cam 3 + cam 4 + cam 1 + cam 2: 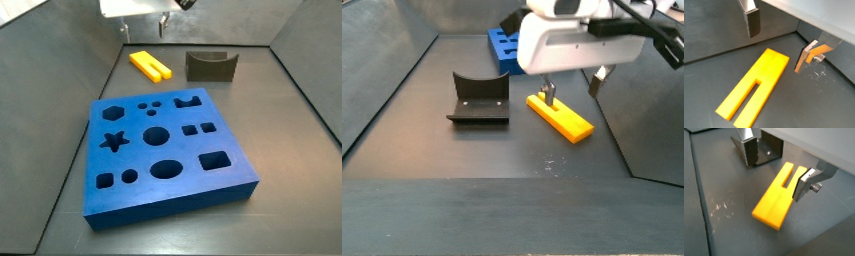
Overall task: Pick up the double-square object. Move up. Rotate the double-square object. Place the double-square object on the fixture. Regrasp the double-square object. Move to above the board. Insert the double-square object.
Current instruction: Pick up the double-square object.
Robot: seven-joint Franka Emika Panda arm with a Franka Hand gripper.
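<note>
The yellow double-square object [150,65] lies flat on the dark floor, behind the blue board [181,150] and left of the fixture [209,66]. My gripper [147,32] is open and empty, hanging just above the object. In both wrist views the fingers straddle it without touching: the object [754,92] lies below my gripper [777,42], its slotted end pointing away from the jaws in the first. In a wrist view the object [777,198] has its slotted end between the fingers [803,185]. In a side view the fingertips [548,92] hover over the object [560,116].
The fixture [478,98] stands left of the object and also shows behind one finger in a wrist view [767,150]. The board [496,50] lies behind the gripper. Sloped grey walls enclose the floor on all sides.
</note>
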